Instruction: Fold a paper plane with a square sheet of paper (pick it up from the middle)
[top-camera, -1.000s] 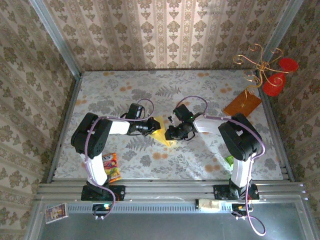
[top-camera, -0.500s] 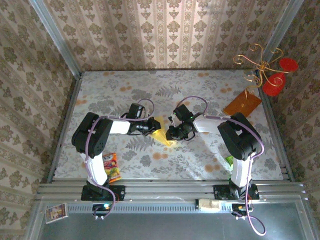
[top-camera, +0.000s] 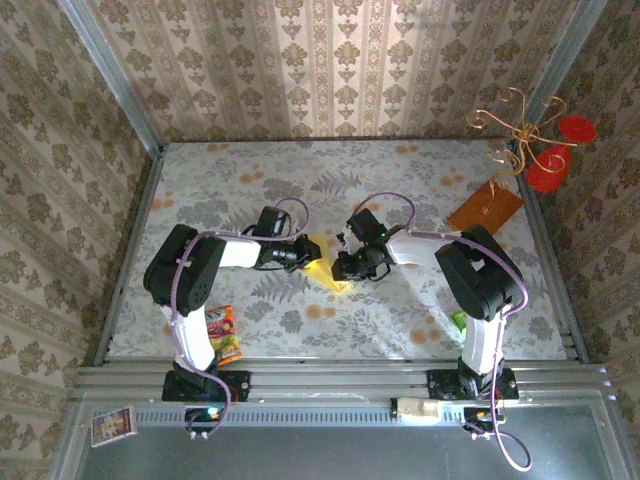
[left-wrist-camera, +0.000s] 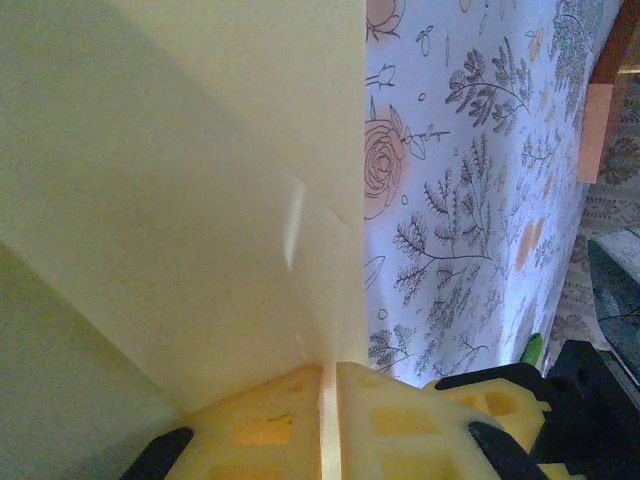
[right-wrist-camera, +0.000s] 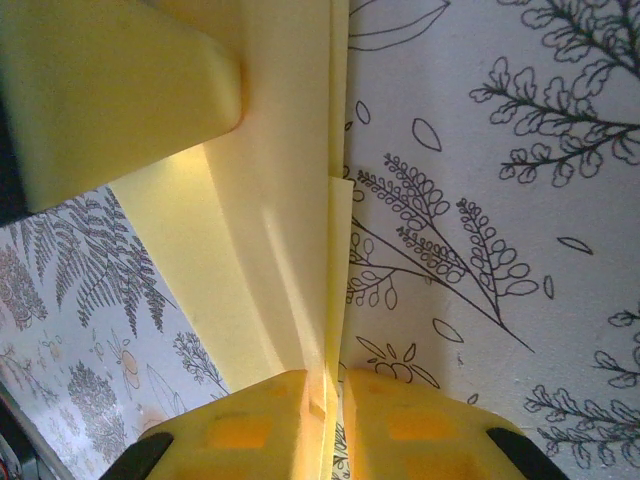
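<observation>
- Left gripper (left-wrist-camera: 330, 400): on its wrist cam the two yellow pads are squeezed almost together, with only a thin slit between them. The edge of the yellow paper (left-wrist-camera: 200, 200) runs right into that slit, so I'm calling it pinched.
- Right gripper (right-wrist-camera: 333, 395): same deal. The jaws are narrow and clamped on a stacked edge of the paper (right-wrist-camera: 270, 250), and I can count a few layers going down between the pads.
- On the right wrist cam another yellow finger (right-wrist-camera: 120, 90) comes in from the upper left and lies over the paper. Can't tell if it's pressing or just resting.
- The paper is already partly folded. The left cam shows a diagonal crease and a straight vertical edge, with the flowery tablecloth (left-wrist-camera: 470, 200) just past it.
- From the top cam the left gripper (top-camera: 300, 255) and right gripper (top-camera: 345, 265) face each other mid-table, close together, with the paper (top-camera: 319, 246) between them. One yellow corner pokes out toward the near edge.
- Further out, the orange-brown board (top-camera: 485, 210) sits at the far right, well apart from the paper.
- Next to the board there's a gold wire stand with red discs (top-camera: 530, 140).
- There's a colourful snack packet (top-camera: 225, 335) by the left arm's base and a green packet (top-camera: 458, 322) by the right arm's.
</observation>
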